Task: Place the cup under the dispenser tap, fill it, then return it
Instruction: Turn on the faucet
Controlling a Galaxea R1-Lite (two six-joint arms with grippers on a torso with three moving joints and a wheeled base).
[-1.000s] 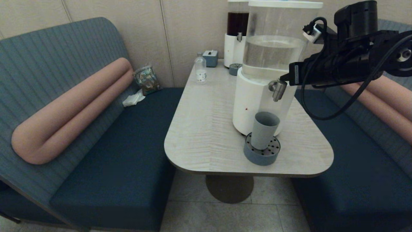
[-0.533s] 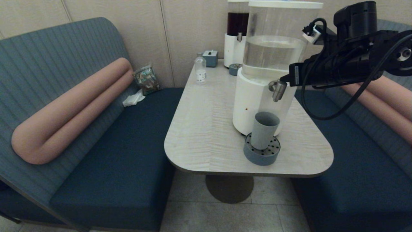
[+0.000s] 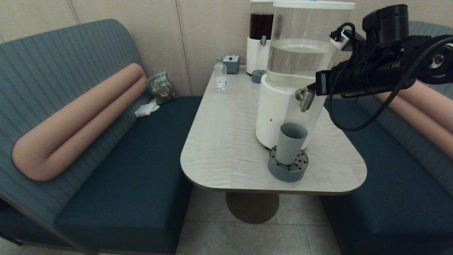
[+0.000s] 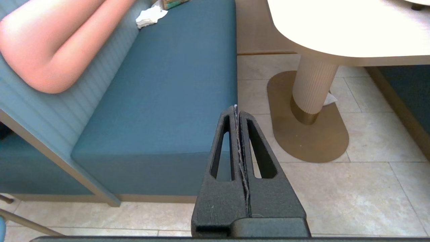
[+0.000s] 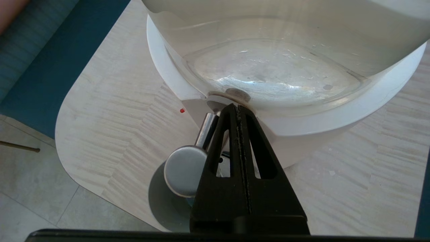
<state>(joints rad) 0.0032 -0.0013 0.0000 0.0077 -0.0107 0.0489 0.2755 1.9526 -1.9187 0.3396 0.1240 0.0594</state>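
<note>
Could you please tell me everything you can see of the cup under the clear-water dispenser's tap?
The cup is a plain matte grey-blue tumbler, handleless, tapering towards its base, open mouth up. It stands upright on the perforated top of the round drip tray, close in front of the dispenser's white base, below the silver tap. Only the tray touches it. Its contents cannot be seen. The right claw, shut, sits up at the tap, well above the cup.

Table [image 3: 226,141] stands centre frame between two benches. Cup [image 3: 291,142] sits on drip tray [image 3: 287,170] at lower right of the tabletop, directly below tap [image 3: 305,98] of dispenser [image 3: 297,71]. Second dispenser [image 3: 260,35], bottle [image 3: 220,76] and small box [image 3: 231,63] stand behind, top centre.
</note>
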